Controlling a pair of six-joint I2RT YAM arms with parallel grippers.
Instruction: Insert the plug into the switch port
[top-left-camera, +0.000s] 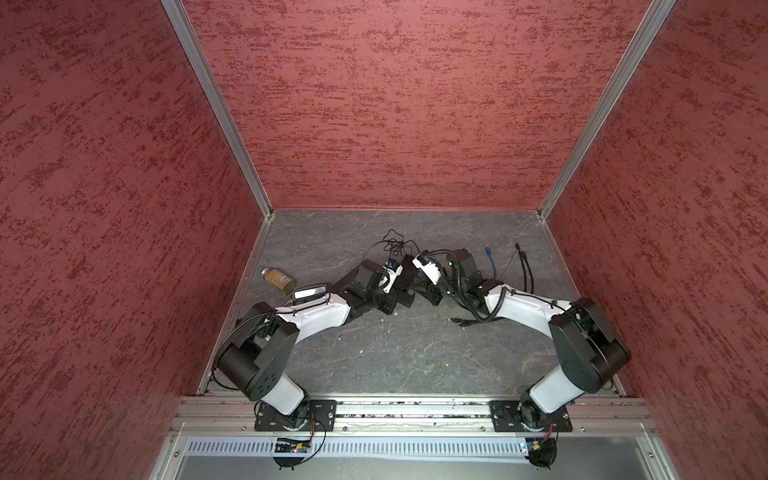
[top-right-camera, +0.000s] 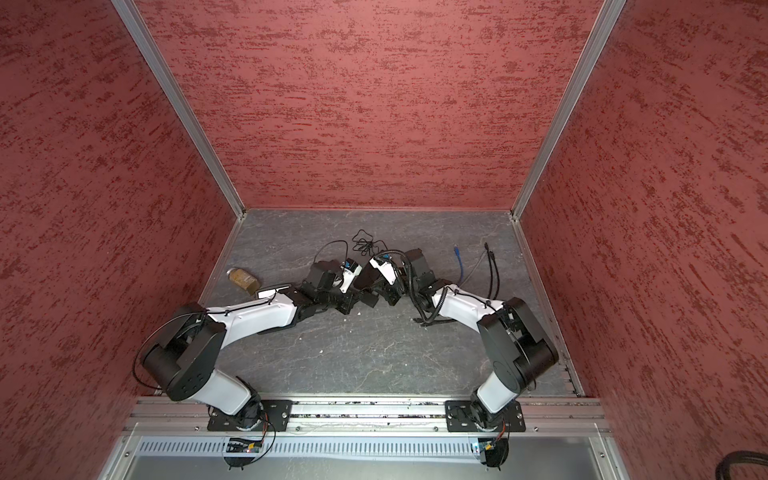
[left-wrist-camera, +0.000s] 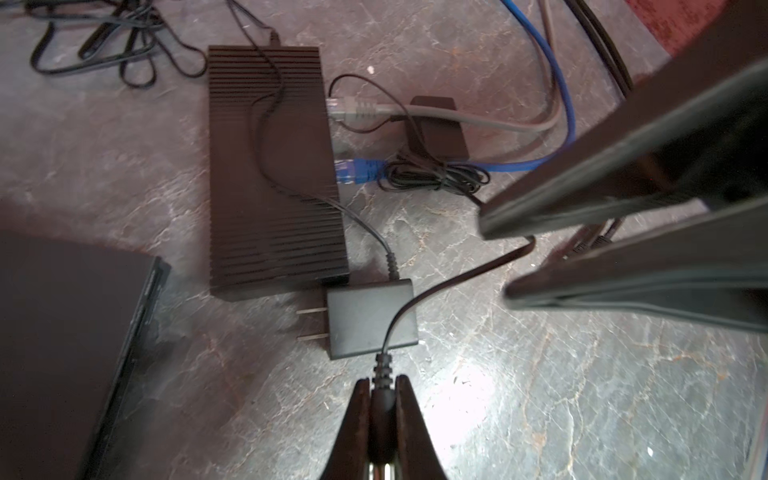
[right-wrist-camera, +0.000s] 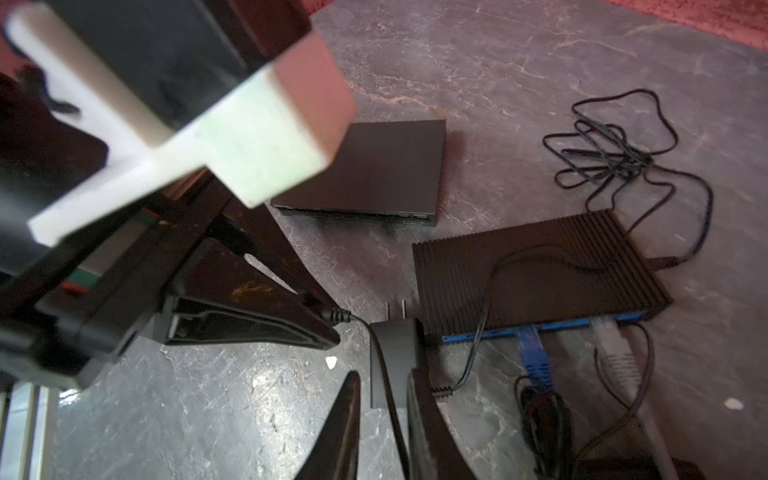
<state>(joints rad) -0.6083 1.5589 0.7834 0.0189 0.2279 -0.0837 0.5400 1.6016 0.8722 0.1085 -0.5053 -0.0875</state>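
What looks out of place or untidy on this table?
A brown jar seems to lie on its side near the left wall, unrelated to the cabling. A thin black cable runs across the top of the ribbed switch, and a loose cable tangle sits beside it.

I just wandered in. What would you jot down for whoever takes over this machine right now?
Left tool: shut on the plug.
Right tool: open, the plug's cable passing between its jaws.
Ribbed box and flat box lie nearby.
Done: plug gripped.
Left: push it into the switch port; which box I cannot tell.
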